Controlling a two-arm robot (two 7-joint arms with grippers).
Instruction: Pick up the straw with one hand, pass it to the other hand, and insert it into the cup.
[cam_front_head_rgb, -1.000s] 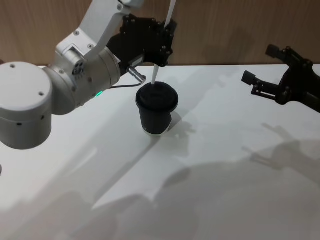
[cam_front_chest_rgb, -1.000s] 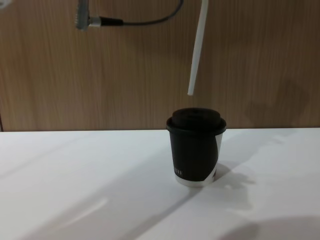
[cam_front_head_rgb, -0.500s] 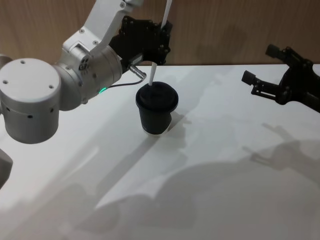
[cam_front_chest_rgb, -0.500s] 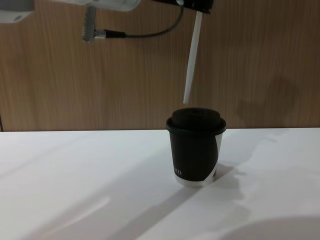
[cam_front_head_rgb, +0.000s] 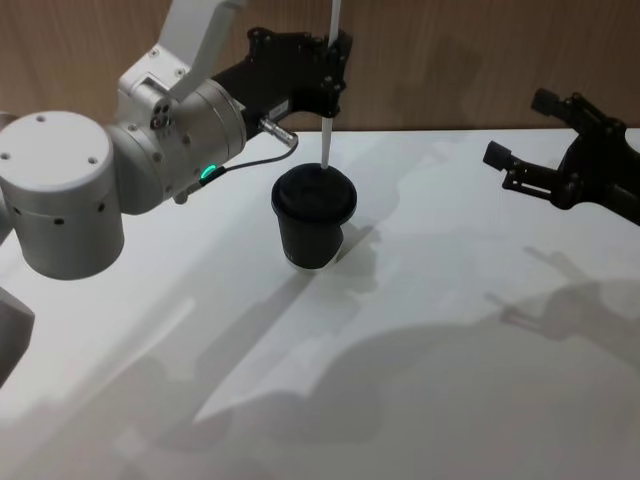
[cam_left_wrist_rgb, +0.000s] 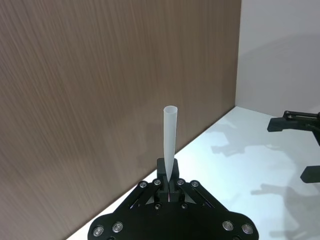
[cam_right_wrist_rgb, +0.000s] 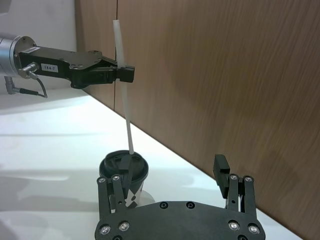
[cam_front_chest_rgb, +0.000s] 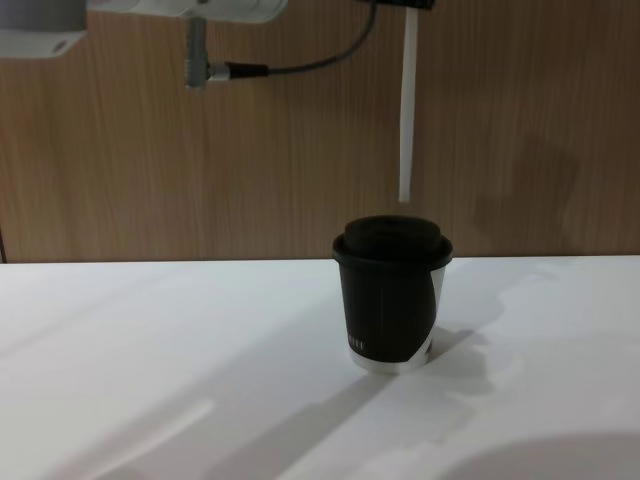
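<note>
Over the bench (cam_front_head_rgb: 470, 330), the left gripper (cam_front_head_rgb: 331, 72) clenches its jaws on the straw (cam_front_head_rgb: 326, 140) above the cup (cam_front_head_rgb: 313, 225). The right gripper (cam_front_head_rgb: 520, 130) idles off to the right, jaws released. The straw has just swung upright, its tip hovering over the lid, lined up as far as I can tell and ready for lowering.

Bright, uneven light washes the white table (cam_front_head_rgb: 450, 330). Broad, soft grey shadows spread on the near side of the cup (cam_front_head_rgb: 313, 218), and its own faint shadow falls just to its right.
</note>
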